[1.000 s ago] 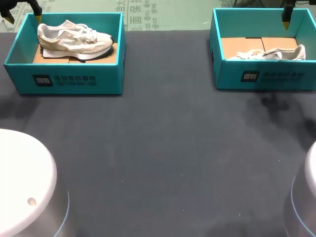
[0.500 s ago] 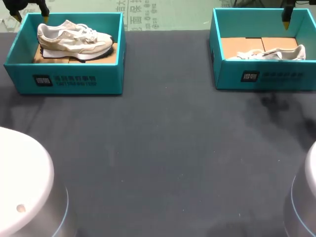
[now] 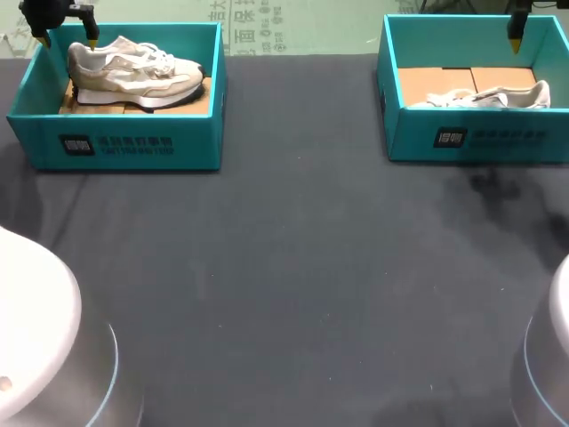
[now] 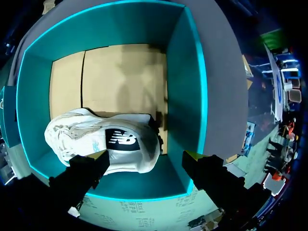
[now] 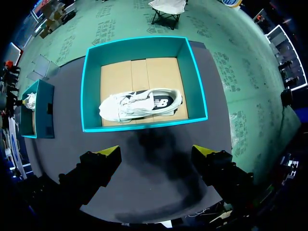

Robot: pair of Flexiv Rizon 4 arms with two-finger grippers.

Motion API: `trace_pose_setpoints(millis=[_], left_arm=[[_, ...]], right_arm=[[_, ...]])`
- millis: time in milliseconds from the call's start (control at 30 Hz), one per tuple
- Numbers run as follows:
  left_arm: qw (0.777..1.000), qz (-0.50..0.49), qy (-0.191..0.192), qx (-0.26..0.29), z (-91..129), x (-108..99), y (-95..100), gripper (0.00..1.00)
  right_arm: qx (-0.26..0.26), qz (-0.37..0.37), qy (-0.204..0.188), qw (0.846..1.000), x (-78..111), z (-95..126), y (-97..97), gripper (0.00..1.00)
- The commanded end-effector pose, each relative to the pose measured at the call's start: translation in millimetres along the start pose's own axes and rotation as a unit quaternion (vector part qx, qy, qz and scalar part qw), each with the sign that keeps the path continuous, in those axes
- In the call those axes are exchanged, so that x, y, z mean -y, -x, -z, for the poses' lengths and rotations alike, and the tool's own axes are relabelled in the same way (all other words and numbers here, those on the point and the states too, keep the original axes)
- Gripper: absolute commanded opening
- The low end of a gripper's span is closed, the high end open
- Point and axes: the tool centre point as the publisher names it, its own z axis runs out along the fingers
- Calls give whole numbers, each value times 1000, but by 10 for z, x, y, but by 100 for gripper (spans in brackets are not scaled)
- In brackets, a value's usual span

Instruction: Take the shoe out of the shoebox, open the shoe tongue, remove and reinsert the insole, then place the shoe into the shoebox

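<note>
Two teal shoeboxes stand at the table's far side. The left shoebox [image 3: 116,142] [image 4: 185,86] holds a cream and white shoe [image 3: 133,69] [image 4: 103,144] standing on its sole. My left gripper [image 3: 67,37] [image 4: 147,155] hangs open above that shoe's heel end, clear of it. The right shoebox [image 3: 476,138] [image 5: 144,48] holds a white shoe [image 3: 484,96] [image 5: 139,105]. High above the right shoebox's near edge, my right gripper [image 3: 514,36] [image 5: 156,150] stands open and holds nothing.
The dark grey table [image 3: 293,285] stretches between and in front of the boxes. Both boxes have brown cardboard floors [image 5: 144,72]. White rounded arm bases sit at the near left [image 3: 36,329] and near right [image 3: 556,356].
My left gripper has moved right, from outside the left box's far left corner to over the shoe's heel. The right arm has kept still.
</note>
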Motion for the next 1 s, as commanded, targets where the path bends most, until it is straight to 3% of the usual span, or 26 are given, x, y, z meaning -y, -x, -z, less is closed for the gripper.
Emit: trace_pose_setpoints(millis=[33,167,333,500,567,667,800,1000], left_arm=[[1000,-2,-8,-2,-128,-131,4,100],[1000,5,-18,-8,-221,-179,21,100],[1000,8,-27,-10,-312,-213,51,92],[999,13,-37,-14,-408,-240,37,72],[999,15,-41,-16,-441,-240,22,73],[999,17,-46,-18,-475,-243,3,67],[998,17,-52,-20,-512,-244,-20,74],[998,15,-58,-26,-578,-232,-43,68]], right_arm=[[0,0,0,1000,0,-3,0,100],[0,0,0,1000,0,-3,0,100],[0,0,0,1000,0,-3,0,100],[0,0,0,1000,0,-3,0,100],[0,0,0,1000,0,-3,0,100],[0,0,0,1000,0,-3,0,100],[0,0,0,1000,0,-3,0,100],[0,0,0,1000,0,-3,0,100]])
